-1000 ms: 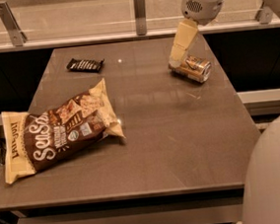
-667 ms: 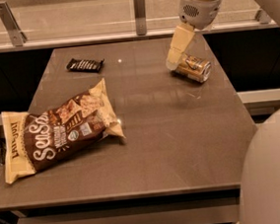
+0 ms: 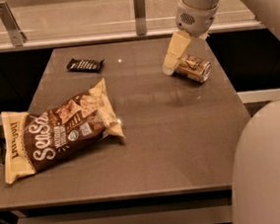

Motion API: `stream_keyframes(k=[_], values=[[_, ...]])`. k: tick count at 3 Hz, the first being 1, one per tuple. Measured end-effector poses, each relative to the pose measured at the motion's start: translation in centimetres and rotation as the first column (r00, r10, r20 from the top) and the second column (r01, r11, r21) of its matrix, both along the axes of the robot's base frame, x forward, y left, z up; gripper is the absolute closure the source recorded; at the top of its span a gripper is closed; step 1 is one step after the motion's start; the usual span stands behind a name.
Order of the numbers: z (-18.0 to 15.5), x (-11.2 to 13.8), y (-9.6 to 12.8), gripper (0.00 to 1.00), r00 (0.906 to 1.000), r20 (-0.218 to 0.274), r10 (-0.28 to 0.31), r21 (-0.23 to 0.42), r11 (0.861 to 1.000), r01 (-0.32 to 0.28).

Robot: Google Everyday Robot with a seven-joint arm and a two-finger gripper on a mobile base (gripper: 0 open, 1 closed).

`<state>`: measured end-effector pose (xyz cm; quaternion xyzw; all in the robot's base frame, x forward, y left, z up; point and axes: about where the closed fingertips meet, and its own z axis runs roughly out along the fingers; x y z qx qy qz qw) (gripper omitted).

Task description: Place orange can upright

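Note:
The orange can point(image 3: 193, 68) lies on its side at the far right of the brown table point(image 3: 172, 140), its silver end pointing right. My gripper point(image 3: 170, 68) hangs from the white arm point(image 3: 195, 9) and reaches down toward the can's left end, still well above the table. It looks close to the can, but the can still rests on the table.
A large brown and yellow chip bag point(image 3: 58, 133) lies at the front left. A dark snack bar point(image 3: 84, 65) lies at the far left. A glass rail with metal posts point(image 3: 139, 5) runs behind the table. The robot's white body point(image 3: 269, 171) fills the lower right.
My gripper has lowered and shifted slightly left, down toward the can's left end. The can, bag and bar have not moved.

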<state>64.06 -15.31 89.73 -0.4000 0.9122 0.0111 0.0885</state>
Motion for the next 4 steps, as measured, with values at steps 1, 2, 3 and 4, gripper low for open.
stream_keyframes(k=[1, 2, 3, 4], values=[[-1.1, 0.7, -0.2, 0.00, 0.9998, -0.019, -0.002, 0.010, 1.000, 0.002], [-1.9, 1.3, -0.3, 0.00, 0.9995, -0.032, 0.000, 0.017, 1.000, 0.001], [-2.6, 1.9, -0.4, 0.00, 0.9991, -0.042, 0.001, 0.023, 1.000, 0.000], [-2.6, 1.9, -0.4, 0.00, 0.9991, -0.042, 0.001, 0.023, 1.000, 0.000]])
